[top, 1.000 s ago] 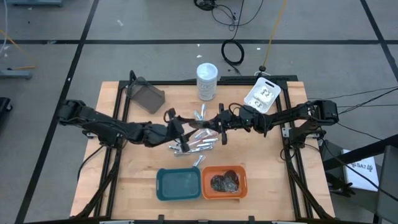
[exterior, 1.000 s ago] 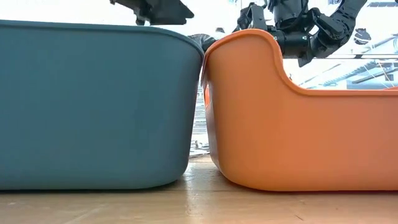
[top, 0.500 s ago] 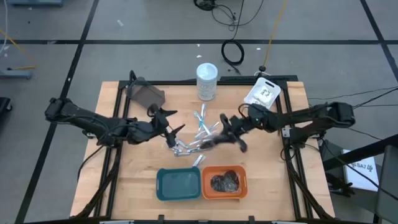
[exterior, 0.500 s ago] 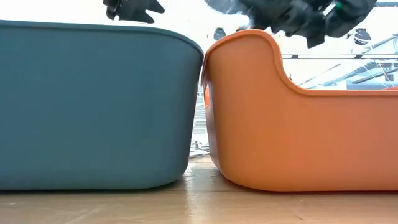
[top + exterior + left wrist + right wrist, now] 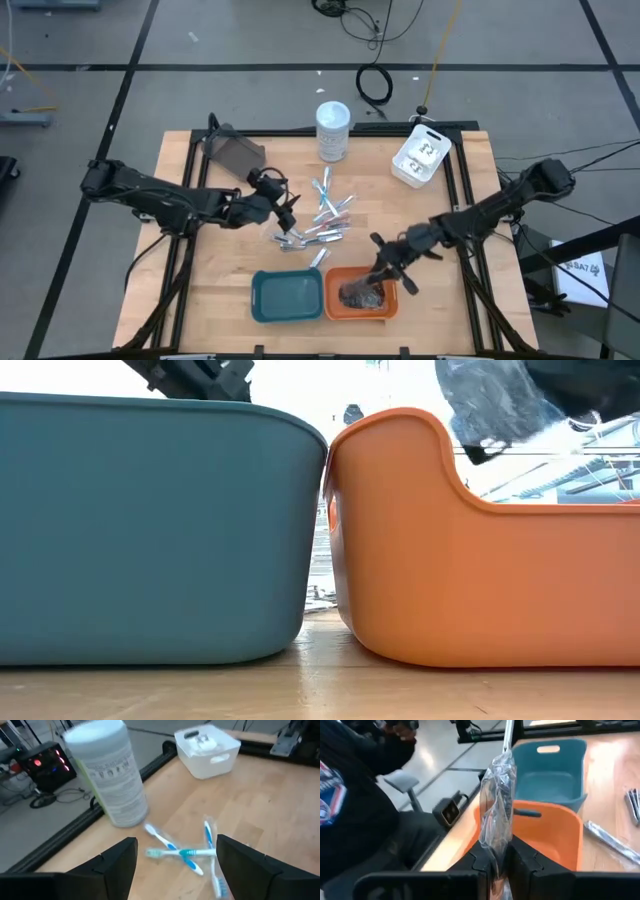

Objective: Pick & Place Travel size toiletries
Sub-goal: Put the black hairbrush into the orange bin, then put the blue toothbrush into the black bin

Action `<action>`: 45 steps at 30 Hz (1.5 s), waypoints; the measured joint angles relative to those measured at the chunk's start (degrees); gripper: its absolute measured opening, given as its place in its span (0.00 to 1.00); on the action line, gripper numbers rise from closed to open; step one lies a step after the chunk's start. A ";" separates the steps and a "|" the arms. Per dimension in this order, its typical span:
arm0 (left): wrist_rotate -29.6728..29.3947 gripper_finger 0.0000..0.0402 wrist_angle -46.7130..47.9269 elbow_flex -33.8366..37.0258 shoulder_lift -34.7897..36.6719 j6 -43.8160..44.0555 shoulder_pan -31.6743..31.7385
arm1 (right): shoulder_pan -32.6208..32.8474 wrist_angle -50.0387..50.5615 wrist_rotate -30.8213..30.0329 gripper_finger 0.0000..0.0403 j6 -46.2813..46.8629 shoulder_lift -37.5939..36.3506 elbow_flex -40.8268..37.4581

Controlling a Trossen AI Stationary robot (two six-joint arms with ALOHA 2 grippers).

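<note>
The travel size toiletries lie as a loose pile (image 5: 318, 215) of slim silver-white sticks mid-table; in the left wrist view they show as wrapped toothbrushes (image 5: 186, 852). My left gripper (image 5: 288, 212) stands open at the pile's left edge, its fingers apart before the toothbrushes (image 5: 175, 865), touching nothing. My right gripper (image 5: 383, 272) is shut on a clear wrapped piece (image 5: 497, 800) above the orange tray (image 5: 392, 300), which holds dark round bundles (image 5: 358, 293). The teal tray (image 5: 288, 296) stands to the orange tray's left. My right gripper pinches one end of the clear wrapped piece (image 5: 495, 846) between its two fingers. It comes from the table's right, slanting a little down. The piece sticks out beyond the fingertips, crumpled, lifted clear over the orange tray (image 5: 545, 832); it also shows above the tray's rim (image 5: 495, 405).
A tall white-lidded jar (image 5: 333, 130) stands at the far middle, a white bin (image 5: 420, 155) at the far right, and a dark grey object (image 5: 232, 152) at the far left. Both trays sit at the near edge. A person in dark clothes (image 5: 355, 795) shows beyond the table.
My right gripper has swung from the pile toward the table's near right, carrying the clear wrapped piece to above the orange tray, and stays shut. My left gripper backed off to the left, then came back to the pile's left edge.
</note>
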State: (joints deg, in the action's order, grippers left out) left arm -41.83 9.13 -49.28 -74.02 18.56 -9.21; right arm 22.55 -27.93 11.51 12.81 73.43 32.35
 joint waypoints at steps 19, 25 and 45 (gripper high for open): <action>3.24 0.64 -3.32 0.02 -2.49 1.25 0.90 | 5.64 -7.76 2.24 0.37 2.69 0.65 -2.28; 3.23 0.63 -3.33 0.02 -2.49 0.78 0.94 | 5.70 -13.91 2.42 0.48 0.93 0.65 -2.24; 4.22 0.63 -4.88 0.02 -2.49 1.59 1.46 | 1.55 -9.19 7.43 0.49 -3.70 -1.25 -2.24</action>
State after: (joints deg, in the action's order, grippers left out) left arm -37.61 4.25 -49.25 -76.51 20.15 -7.75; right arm 24.10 -37.12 18.93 9.11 72.18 30.11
